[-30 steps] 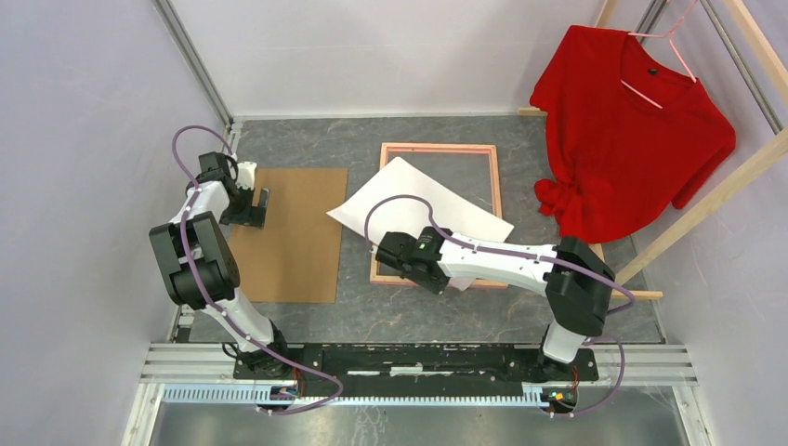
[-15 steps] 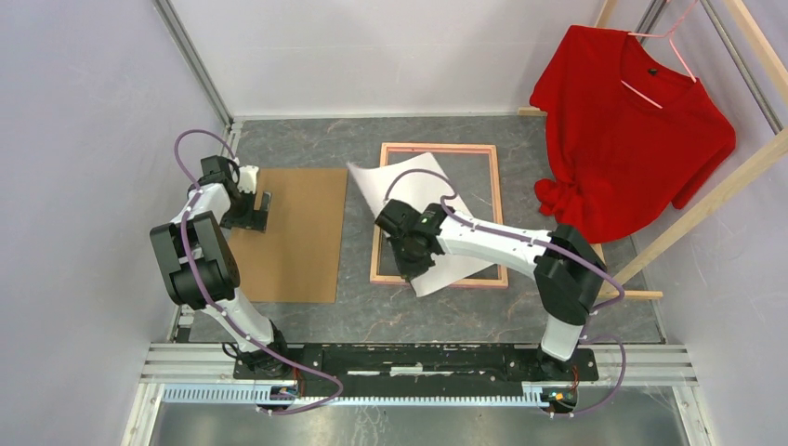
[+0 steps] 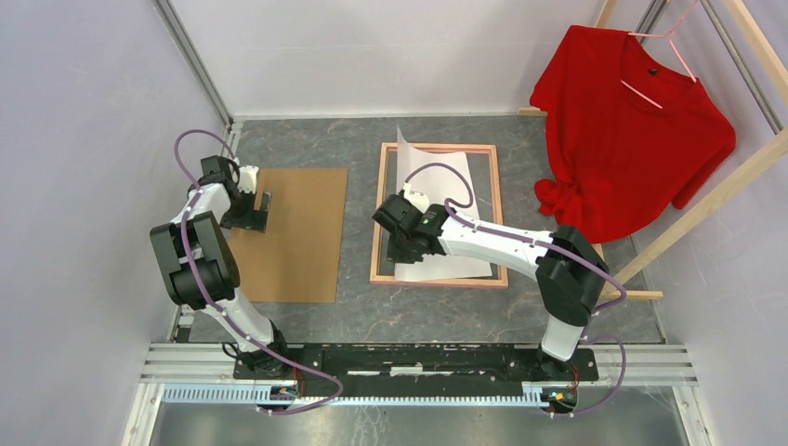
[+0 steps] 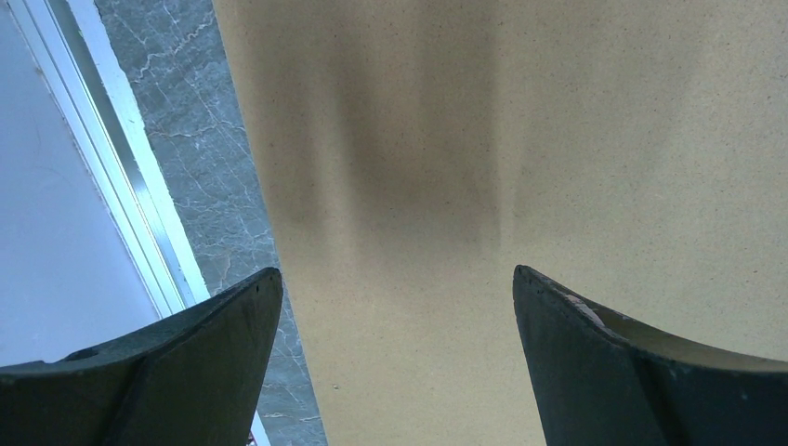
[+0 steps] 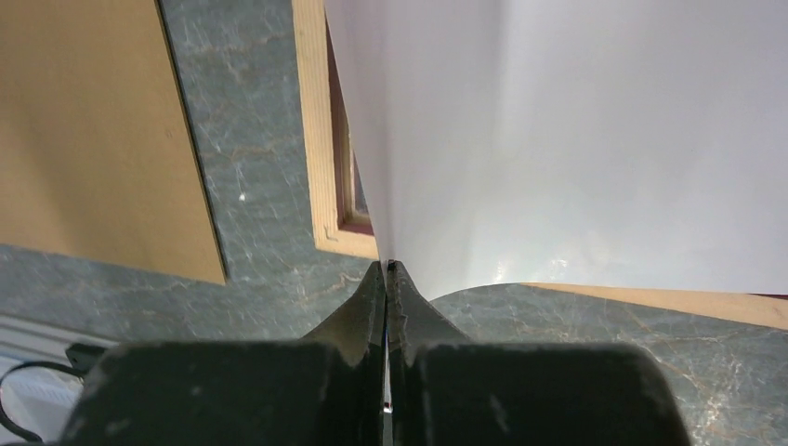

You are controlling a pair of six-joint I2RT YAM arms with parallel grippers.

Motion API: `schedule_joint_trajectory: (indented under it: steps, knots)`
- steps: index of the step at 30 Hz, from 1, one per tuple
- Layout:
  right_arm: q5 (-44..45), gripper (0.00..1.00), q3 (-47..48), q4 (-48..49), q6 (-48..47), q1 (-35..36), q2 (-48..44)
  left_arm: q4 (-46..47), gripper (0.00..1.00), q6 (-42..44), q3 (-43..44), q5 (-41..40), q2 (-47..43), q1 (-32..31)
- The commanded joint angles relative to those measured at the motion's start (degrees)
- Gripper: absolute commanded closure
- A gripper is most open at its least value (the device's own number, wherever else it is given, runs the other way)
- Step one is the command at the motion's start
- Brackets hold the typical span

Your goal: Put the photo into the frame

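Right wrist: the photo (image 5: 558,139) is clamped in the right claw (image 5: 387,269).
It is laid over the frame (image 5: 311,121); the left claw (image 4: 395,271) is spread wide.

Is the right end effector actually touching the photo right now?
Touching. The right wrist view shows the right end effector shut on the photo, the white sheet's corner pinched between its fingertips.
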Motion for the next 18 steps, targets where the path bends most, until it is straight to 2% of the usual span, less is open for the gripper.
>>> schedule_joint_trajectory:
  steps: [1, 18]
  knots:
    - [7.04, 1.00, 1.12, 1.41, 3.90, -0.38, -1.30, 1.23, 0.00, 0.15, 0.07, -0.61, -1.55, 0.30]
    - [7.67, 1.00, -0.33, 3.45, 2.50, -2.30, 0.34, 1.30, 0.00, 0.54, 0.16, -0.47, -1.03, 0.34]
